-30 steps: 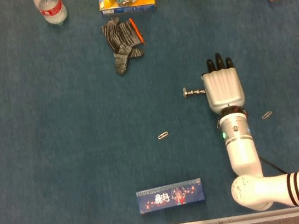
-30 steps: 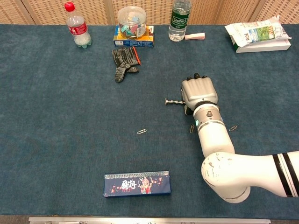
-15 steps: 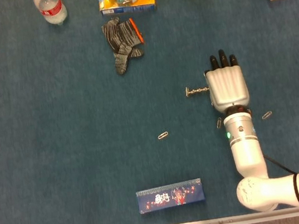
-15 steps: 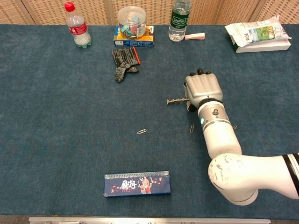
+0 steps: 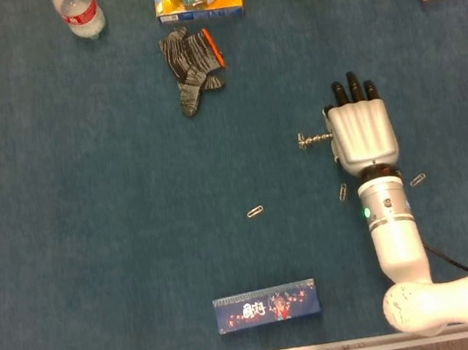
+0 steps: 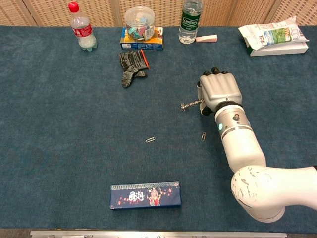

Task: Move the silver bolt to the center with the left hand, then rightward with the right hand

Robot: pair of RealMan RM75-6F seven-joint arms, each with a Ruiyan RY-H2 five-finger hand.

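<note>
My right hand [image 5: 361,131] is carrying the silver bolt [image 5: 314,138] rightward: over the last second both have slid steadily to the right across the blue worktop [image 5: 95,248], and the bolt now sits further right than it did, right of the worktop's middle. The bolt sticks out sideways from the thumb side of my hand, its head end pointing left, and it comes along with the hand, so I judge my fingers [image 5: 353,89] and thumb have it pinched, though the back of the hand hides the contact itself. The chest view shows the same thing, the bolt [image 6: 190,104] jutting from under my right hand [image 6: 220,91]. One paperclip [image 5: 342,192] that lay under my wrist a second ago now lies uncovered just left of the forearm. My left hand is in neither view. That suggests the centring step is done and I am in the second, rightward leg, with setting the bolt down not yet done.
</note>
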